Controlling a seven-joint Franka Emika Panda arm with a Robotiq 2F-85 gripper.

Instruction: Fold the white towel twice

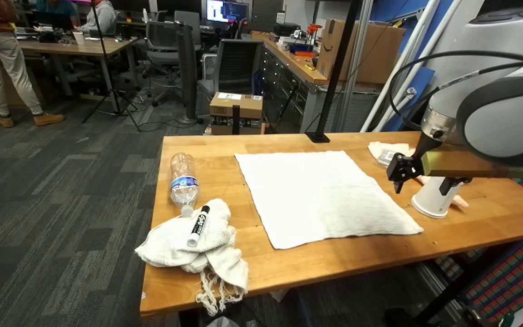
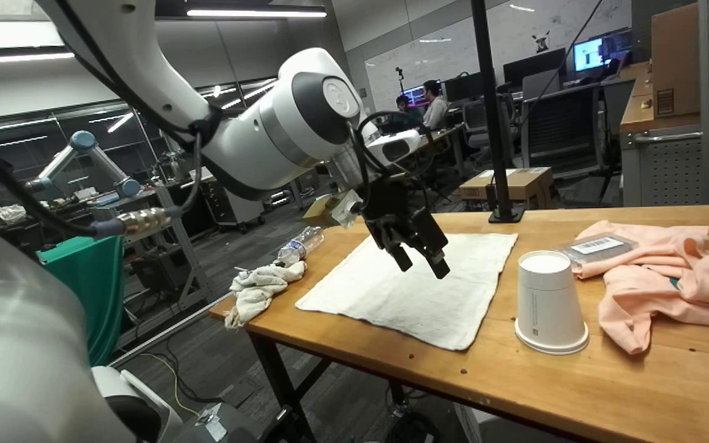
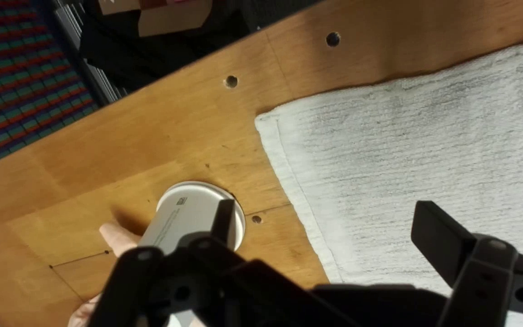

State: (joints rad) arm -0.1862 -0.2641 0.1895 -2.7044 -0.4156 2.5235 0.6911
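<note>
The white towel lies flat and spread out, unfolded, on the wooden table. It shows in both exterior views [image 1: 325,200] [image 2: 447,307] and fills the right side of the wrist view [image 3: 402,159]. My gripper is open and empty, held above the table; it shows in both exterior views [image 1: 421,187] [image 2: 423,266]. In the wrist view my gripper [image 3: 327,222] has one finger over the towel and the other over the white cup [image 3: 180,213]. The towel's hemmed edge passes between the fingers. One towel corner shows in full above them. The fingers touch nothing that I can see.
The upside-down white cup [image 2: 548,301] stands beside the towel. A peach cloth [image 2: 668,295] and a clear box [image 2: 599,245] lie beyond it. A crumpled white cloth [image 1: 175,245] with a marker [image 1: 199,226] and a bottle [image 1: 183,181] lie opposite. A black pole [image 2: 496,154] rises behind.
</note>
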